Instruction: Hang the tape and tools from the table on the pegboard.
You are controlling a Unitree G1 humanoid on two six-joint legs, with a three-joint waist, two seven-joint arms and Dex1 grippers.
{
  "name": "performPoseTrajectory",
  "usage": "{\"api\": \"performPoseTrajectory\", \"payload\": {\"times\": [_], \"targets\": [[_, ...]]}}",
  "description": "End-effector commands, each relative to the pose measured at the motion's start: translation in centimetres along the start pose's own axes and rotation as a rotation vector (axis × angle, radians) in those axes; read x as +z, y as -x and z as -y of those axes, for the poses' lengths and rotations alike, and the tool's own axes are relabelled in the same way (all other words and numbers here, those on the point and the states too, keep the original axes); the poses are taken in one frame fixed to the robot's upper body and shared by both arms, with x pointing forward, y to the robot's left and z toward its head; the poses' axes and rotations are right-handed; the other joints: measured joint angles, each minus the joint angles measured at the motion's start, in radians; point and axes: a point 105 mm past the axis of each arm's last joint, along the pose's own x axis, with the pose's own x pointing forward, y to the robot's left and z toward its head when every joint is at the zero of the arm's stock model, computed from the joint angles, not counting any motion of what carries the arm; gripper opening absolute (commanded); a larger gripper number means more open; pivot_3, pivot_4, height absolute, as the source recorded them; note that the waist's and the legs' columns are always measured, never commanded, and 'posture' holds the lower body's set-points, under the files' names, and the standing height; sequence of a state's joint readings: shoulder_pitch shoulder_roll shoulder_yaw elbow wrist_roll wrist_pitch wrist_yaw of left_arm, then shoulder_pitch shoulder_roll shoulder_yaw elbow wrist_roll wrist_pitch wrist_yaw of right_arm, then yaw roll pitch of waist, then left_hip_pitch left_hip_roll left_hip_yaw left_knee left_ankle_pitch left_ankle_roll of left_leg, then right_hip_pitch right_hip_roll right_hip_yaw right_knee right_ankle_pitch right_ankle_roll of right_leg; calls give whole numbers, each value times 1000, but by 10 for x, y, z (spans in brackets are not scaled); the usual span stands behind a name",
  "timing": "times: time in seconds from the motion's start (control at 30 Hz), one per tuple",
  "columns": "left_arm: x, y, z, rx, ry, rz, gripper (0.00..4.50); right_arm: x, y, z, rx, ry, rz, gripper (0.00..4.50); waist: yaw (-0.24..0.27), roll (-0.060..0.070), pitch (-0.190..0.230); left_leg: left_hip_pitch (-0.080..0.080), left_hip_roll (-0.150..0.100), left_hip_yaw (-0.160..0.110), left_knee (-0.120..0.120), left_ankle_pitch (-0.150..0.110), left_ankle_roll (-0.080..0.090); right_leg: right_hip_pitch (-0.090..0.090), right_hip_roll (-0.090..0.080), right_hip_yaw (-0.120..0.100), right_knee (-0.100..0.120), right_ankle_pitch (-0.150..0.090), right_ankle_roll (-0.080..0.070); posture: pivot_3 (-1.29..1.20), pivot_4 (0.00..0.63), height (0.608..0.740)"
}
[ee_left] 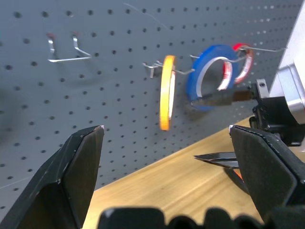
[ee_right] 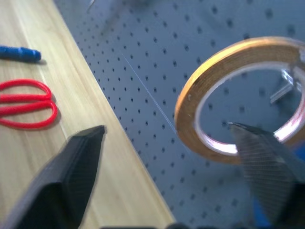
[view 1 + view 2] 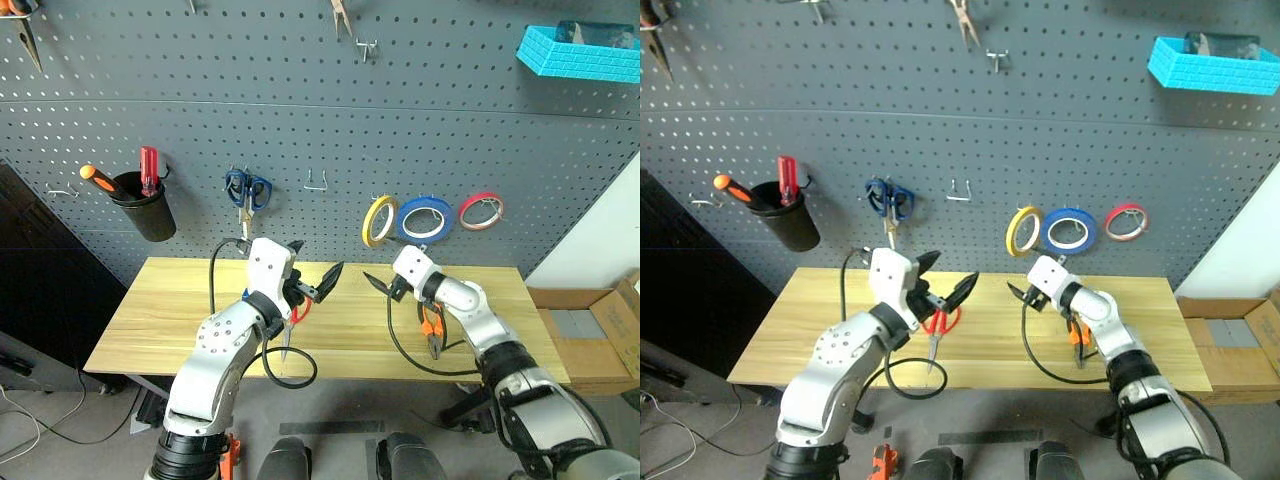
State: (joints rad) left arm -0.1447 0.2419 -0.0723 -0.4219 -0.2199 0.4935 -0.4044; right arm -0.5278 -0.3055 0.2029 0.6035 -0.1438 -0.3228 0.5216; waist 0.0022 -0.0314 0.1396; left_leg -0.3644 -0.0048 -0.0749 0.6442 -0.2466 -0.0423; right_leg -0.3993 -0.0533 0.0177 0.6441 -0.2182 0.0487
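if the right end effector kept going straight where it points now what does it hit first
Most likely the yellow tape ring hanging on the pegboard; the open right end effector has one finger in front of its lower rim, though depth is unclear.

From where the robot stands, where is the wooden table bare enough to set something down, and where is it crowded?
The table is bare along its left end, below the black cup, and at its far right end past the pliers. The middle is crowded: the red scissors, the left gripper, the right gripper and trailing cables.
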Motion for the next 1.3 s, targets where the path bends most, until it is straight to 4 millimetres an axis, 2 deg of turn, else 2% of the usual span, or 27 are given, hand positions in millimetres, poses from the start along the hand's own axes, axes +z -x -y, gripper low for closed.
{"api": "performPoseTrajectory", "payload": {"times": [0.03, 0.1, 0.2, 0.33, 0.4, 0.47, 0.57, 0.7, 0.83, 0.93, 1.07, 1.3], "targets": [[2, 8, 9, -34, -30, 13, 4500, -5, 21, 3, -54, -90, -70, 4462, -1, 0, 0, 0, 0, 0, 0, 0, 0, 0, 0, 0, 0, -1, 1, 82, 79, 740], [-6, 14, 14, -59, -42, -18, 4500, -16, 33, -4, -53, -197, -165, 4462, -1, 1, 1, 0, 0, 0, 0, 0, 0, 0, 0, 0, 1, -3, 3, 76, 97, 740], [-26, 25, 26, -153, -143, -100, 4500, -30, 48, -9, -78, -396, -317, 4462, -4, 5, 7, 0, 1, 0, 0, 0, 0, -1, 0, 0, 1, -7, -3, 63, 134, 740], [-56, 37, 32, -240, -270, -204, 4500, -42, 51, 8, -196, -534, -465, 4462, -8, 11, 25, 1, 1, 0, 1, 0, 0, -1, 0, 0, 2, -8, -4, 39, 199, 740], [-70, 39, 29, -263, -310, -249, 4500, -56, 51, 16, -280, -608, -564, 4462, -9, 12, 43, 0, 1, 0, 2, 0, 0, -2, 0, 0, 2, -8, -4, 30, 217, 740], [-77, 38, 29, -294, -356, -268, 4500, -66, 51, 21, -341, -680, -634, 4462, -11, 13, 56, -3, 1, 0, 1, 0, 1, -5, 0, 0, 2, -8, -4, 23, 245, 740], [-76, 28, 27, -335, -426, -257, 4500, -74, 49, 27, -402, -776, -699, 4462, -9, 14, 82, -6, 1, -1, -1, 0, 1, -8, 0, -2, 1, -9, -5, 23, 294, 740], [-68, 11, 17, -330, -447, -228, 4500, -84, 54, 31, -482, -876, -786, 4462, -15, 16, 114, -25, 0, -3, 1, 0, 2, -24, 0, -3, 3, -2, -3, 9, 331, 740], [-59, 1, 10, -282, -381, -202, 4500, -89, 60, 42, -566, -847, -817, 4462, -32, 15, 135, -27, 0, -3, 1, -1, 3, -25, -1, -3, 1, -2, -3, -4, 351, 740], [-56, 0, 16, -291, -355, -190, 4500, -88, 60, 44, -580, -835, -822, 4462, -41, 16, 153, -29, 0, -3, 1, -2, 5, -26, -1, -3, 2, -2, -2, -10, 362, 740], [-60, 6, 35, -325, -327, -194, 4500, -86, 57, 33, -539, -863, -845, 4462, -55, 15, 163, -29, 1, -3, 0, -3, 6, -26, -1, -3, 2, -2, -2, -6, 373, 740], [-55, 9, 35, -318, -319, -195, 4500, -93, 56, 15, -524, -987, -917, 4462, -58, 10, 177, -28, 1, -4, 1, -3, 6, -26, 0, -4, 2, -5, 3, 29, 382, 740]]}}
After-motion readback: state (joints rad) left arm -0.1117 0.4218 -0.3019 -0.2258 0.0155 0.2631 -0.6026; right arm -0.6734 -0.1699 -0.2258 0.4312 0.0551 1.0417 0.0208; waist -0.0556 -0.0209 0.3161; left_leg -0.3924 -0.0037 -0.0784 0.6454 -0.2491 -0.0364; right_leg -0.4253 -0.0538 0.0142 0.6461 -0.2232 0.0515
